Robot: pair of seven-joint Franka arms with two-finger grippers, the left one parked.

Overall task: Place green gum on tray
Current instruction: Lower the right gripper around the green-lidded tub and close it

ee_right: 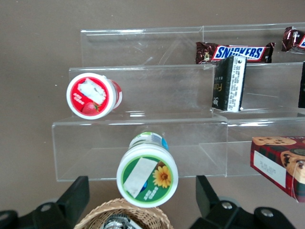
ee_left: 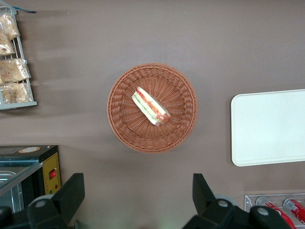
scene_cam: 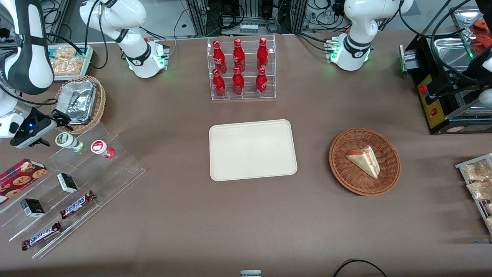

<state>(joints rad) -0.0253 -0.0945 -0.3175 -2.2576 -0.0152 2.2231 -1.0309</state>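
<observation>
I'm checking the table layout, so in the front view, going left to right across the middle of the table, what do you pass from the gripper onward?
Gripper → green gum → red-lidded gum bottle → tray → wicker basket with the sandwich.

"snickers" on the chocolate bars (blue wrapper lettering).
</observation>
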